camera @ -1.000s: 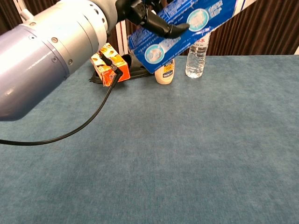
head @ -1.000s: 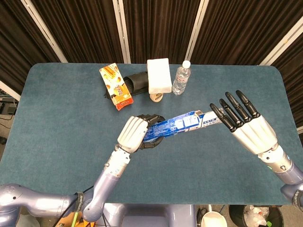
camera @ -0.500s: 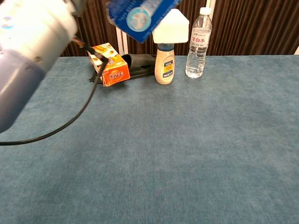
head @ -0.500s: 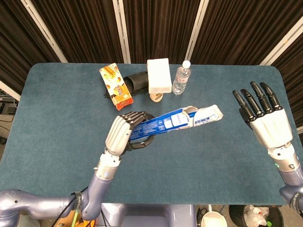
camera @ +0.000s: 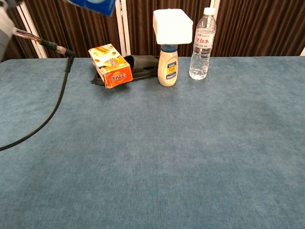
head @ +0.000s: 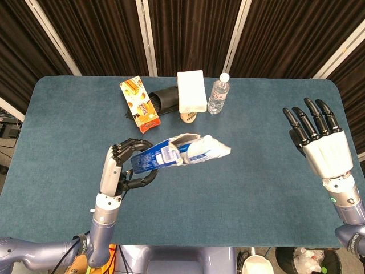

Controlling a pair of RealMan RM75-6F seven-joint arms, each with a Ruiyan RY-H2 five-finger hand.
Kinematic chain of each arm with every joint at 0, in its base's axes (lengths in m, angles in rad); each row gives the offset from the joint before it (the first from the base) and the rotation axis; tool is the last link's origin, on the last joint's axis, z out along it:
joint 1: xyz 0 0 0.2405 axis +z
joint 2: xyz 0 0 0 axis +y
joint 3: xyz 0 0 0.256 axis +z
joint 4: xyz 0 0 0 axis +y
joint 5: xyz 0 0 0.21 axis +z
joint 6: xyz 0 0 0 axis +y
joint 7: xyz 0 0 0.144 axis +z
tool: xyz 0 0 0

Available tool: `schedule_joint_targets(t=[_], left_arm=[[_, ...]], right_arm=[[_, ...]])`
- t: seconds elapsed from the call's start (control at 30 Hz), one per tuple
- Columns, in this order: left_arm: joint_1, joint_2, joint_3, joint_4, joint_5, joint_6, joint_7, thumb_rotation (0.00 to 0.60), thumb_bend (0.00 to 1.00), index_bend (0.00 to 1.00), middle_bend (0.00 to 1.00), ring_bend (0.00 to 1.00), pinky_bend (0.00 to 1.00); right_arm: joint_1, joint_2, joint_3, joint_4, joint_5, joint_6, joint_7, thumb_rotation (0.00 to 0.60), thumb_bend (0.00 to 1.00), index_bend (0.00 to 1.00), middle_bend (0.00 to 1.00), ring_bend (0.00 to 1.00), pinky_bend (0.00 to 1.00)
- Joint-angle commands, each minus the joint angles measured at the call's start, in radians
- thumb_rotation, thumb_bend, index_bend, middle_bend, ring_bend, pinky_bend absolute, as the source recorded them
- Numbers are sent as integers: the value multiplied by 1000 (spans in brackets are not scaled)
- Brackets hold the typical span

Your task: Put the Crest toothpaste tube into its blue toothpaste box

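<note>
My left hand [head: 116,168] grips the blue toothpaste box [head: 149,160] by its left end and holds it above the table, left of centre. The white Crest tube [head: 206,150] sticks out of the box's open right end, part of it inside. A pale flap [head: 185,138] stands up at the box's mouth. My right hand [head: 320,142] is open with its fingers spread, raised over the table's right side, far from the tube. In the chest view only a corner of the blue box [camera: 94,5] shows at the top edge.
Along the far edge stand an orange snack box [head: 138,104], a black slipper [head: 164,100], a white-topped squeeze bottle [camera: 167,62] and a water bottle [camera: 202,43]. A black cable [camera: 52,109] hangs at the left. The blue table cloth [camera: 190,157] spreads in front.
My left hand has carried the box and tube to the left and nearer to me. My right hand has left the tube's end and drawn back to the right, fingers spread.
</note>
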Motion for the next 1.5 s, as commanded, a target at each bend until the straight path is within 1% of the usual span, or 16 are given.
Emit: schedule_joint_targets(t=[0.03, 0.1, 0.33, 0.47, 0.6, 0.77, 0.93, 0.97, 1.03, 1.1, 1.2, 1.27, 1.37, 1.5], left_arm=[[7, -5, 1, 35, 49, 44, -50, 600, 459, 326, 449, 436, 538], [6, -14, -3, 47, 66, 64, -74, 600, 459, 315, 435, 425, 538], [10, -42, -15, 69, 74, 102, -130, 600, 459, 309, 423, 413, 537], [11, -62, -35, 67, 72, 127, -154, 600, 459, 306, 416, 404, 537], [9, -70, -38, 61, 74, 127, -153, 600, 459, 303, 412, 402, 536], [8, -73, -35, 63, 86, 126, -145, 600, 438, 269, 375, 374, 509], [11, -75, -26, 73, 86, 119, -141, 600, 448, 264, 379, 372, 508], [12, -76, -26, 73, 85, 117, -141, 600, 455, 264, 386, 376, 510], [12, -76, -26, 74, 85, 116, -140, 600, 501, 306, 445, 430, 545], [13, -76, -27, 75, 83, 113, -136, 600, 584, 394, 545, 528, 623], [17, -73, -23, 77, 84, 112, -136, 600, 634, 486, 641, 616, 692], [20, -67, -19, 80, 81, 107, -133, 600, 637, 496, 649, 626, 696], [26, -50, -8, 86, 73, 87, -124, 600, 630, 482, 629, 613, 690], [39, -10, 18, 105, 64, 49, -102, 600, 619, 479, 612, 600, 679]], right_arm=[[0, -2, 1, -7, -1, -1, -4, 600, 434, 179, 352, 171, 244], [0, -2, 1, -13, 0, -2, -8, 600, 434, 179, 352, 171, 244], [-3, 5, 3, -20, 1, -5, -8, 600, 434, 178, 352, 171, 244], [-6, 10, 2, -17, 1, -7, -4, 600, 434, 179, 352, 171, 244], [-8, 11, -1, -15, -1, -10, 0, 600, 434, 179, 352, 171, 244], [-8, 9, 0, -16, -1, -10, 2, 600, 433, 179, 352, 171, 244], [-9, 9, -1, -15, -3, -12, 2, 600, 434, 178, 352, 171, 244], [-9, 9, -2, -16, -3, -12, 3, 600, 434, 178, 352, 171, 243], [-10, 9, -2, -17, -4, -12, 2, 600, 435, 178, 352, 171, 244], [-10, 9, -3, -19, -5, -13, 2, 600, 434, 179, 352, 171, 244], [-11, 10, -4, -21, -8, -13, 1, 600, 435, 178, 352, 171, 243], [-11, 9, -5, -22, -10, -13, 0, 600, 435, 178, 352, 171, 244], [-14, 10, -7, -26, -12, -13, 0, 600, 434, 178, 352, 171, 244], [-16, 13, -9, -30, -15, -12, 2, 600, 434, 178, 352, 171, 243]])
